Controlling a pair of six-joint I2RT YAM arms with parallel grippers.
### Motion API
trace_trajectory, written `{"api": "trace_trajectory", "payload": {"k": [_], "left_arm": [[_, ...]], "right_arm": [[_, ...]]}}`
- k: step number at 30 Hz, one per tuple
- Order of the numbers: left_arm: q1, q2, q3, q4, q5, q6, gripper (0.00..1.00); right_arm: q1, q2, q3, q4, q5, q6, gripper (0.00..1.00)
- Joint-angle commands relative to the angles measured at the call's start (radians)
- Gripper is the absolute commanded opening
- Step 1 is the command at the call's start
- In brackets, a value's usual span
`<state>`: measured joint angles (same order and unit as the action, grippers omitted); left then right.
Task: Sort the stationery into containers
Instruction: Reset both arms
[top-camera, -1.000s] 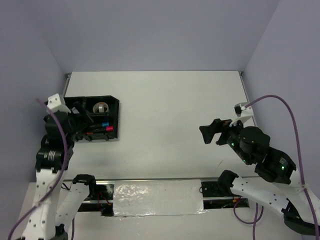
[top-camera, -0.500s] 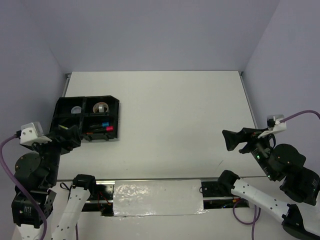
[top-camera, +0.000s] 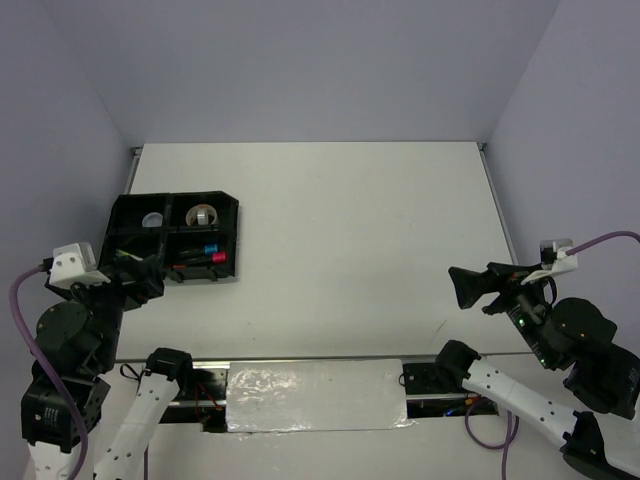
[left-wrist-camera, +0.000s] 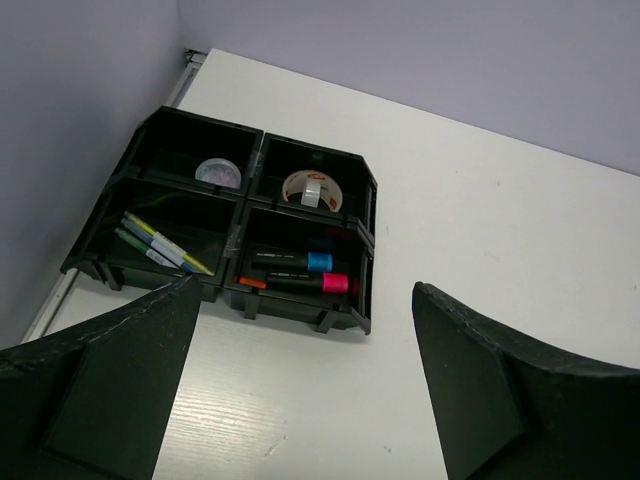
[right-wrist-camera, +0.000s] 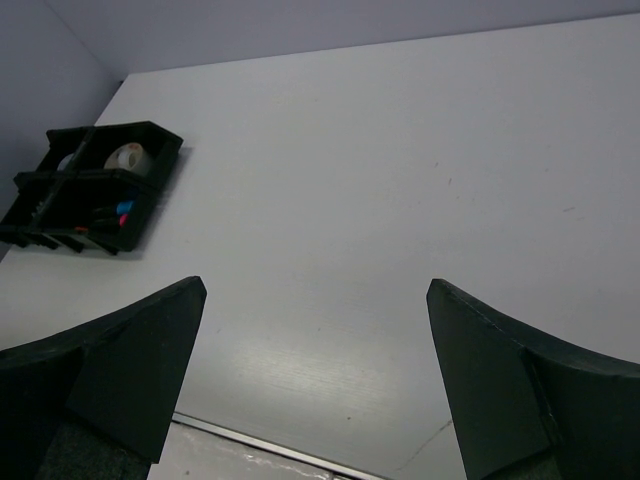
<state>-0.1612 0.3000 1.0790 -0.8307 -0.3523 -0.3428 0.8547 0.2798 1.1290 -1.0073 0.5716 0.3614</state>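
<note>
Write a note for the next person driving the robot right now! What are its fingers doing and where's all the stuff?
Left gripper: fingers open, empty, hovering by the tray's near side.
Right gripper: fingers open, empty, above the table's right side.
Black four-compartment tray at the table's left edge: small tape roll far-left, bigger tape roll far-right, pale-green pens near-left, highlighters near-right.
Done: all stationery in view sits in the tray, sorted by kind.
Left: nothing loose shows on the table; probably just park the arms.
</note>
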Motion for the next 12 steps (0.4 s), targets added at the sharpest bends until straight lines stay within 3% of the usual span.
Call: {"api": "trace_trajectory", "payload": {"k": [1,12], "left_arm": [[-0.011,0.001,0.013,0.027,-0.050,0.014,0.99],[-0.018,0.034,-0.002,0.045,-0.036,0.016,0.99]], "right_arm": [[0.000,-0.002,-0.006,0.012,0.008,0.013,1.00],[0.000,0.035,-0.048,0.029,0.013,0.033,1.00]]}}
